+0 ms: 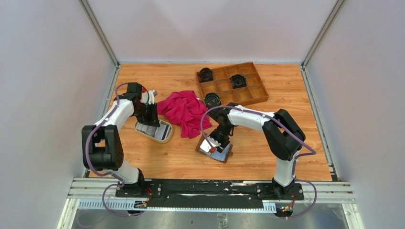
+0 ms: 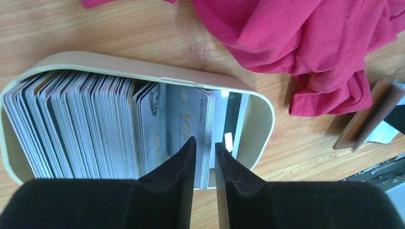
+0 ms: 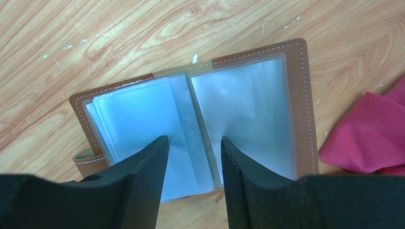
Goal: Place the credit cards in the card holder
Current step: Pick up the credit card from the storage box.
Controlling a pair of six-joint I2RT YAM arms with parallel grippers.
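Observation:
The credit cards stand on edge, packed in a cream oval dish at the left of the table. My left gripper hangs over the right end of the stack. It is open by a narrow gap, and its fingers straddle the last few cards. The card holder lies spread open on the wood, its clear inner sleeves facing up and its snap tab at the right. My right gripper is open just above its spine and holds nothing. In the top view it hovers over the holder.
A crumpled red cloth lies between the dish and the card holder. A brown wooden compartment tray with three black round objects stands at the back right. Grey walls close in the table.

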